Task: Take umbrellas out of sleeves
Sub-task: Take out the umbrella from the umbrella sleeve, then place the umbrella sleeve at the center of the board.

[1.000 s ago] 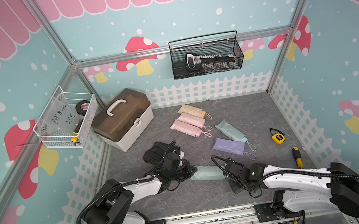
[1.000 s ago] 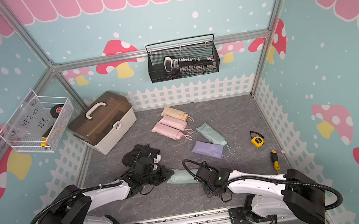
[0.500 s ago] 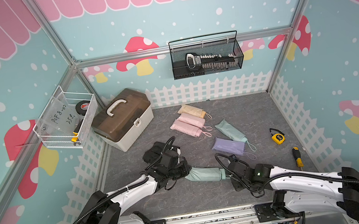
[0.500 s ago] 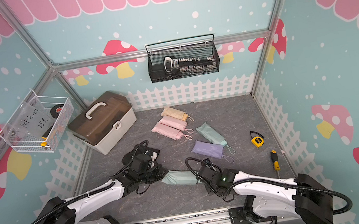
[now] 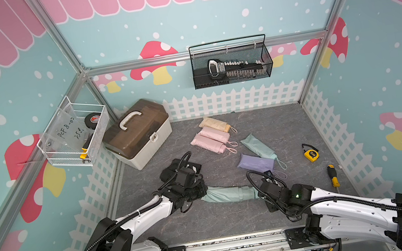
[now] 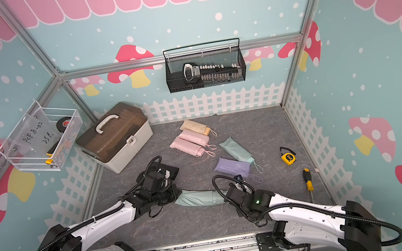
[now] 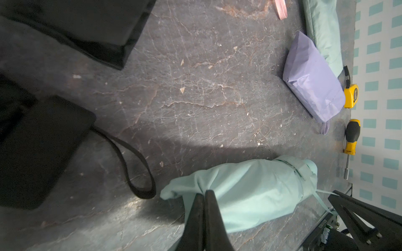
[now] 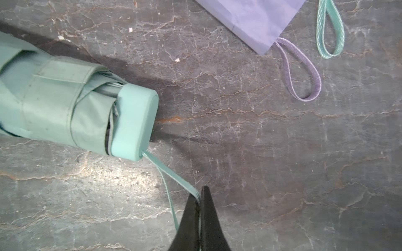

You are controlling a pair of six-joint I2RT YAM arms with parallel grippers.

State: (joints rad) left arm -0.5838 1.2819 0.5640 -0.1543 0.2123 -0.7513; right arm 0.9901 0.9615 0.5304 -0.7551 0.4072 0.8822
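Pinching tight with its jaws pressed together, our left gripper (image 7: pixel 204 193) holds the limp end of the soft mint-green cloth sleeve (image 7: pixel 228 195). Our right gripper (image 8: pixel 200 191) is squeezed shut on the thin mint wrist loop (image 8: pixel 171 171) of the folded mint-green umbrella (image 8: pixel 54 104). We see the umbrella lying on the grey stone-look floor (image 7: pixel 195 97) between our arms, handle end out, other end inside the sleeve, with a plump lilac cloth sleeve (image 8: pixel 250 17) and a yellow-handled screwdriver (image 7: pixel 352 139) nearby.

Both top views bright and even, edges bowed; wrist views softer, glare and shadow across the floor (image 7: pixel 139 206).
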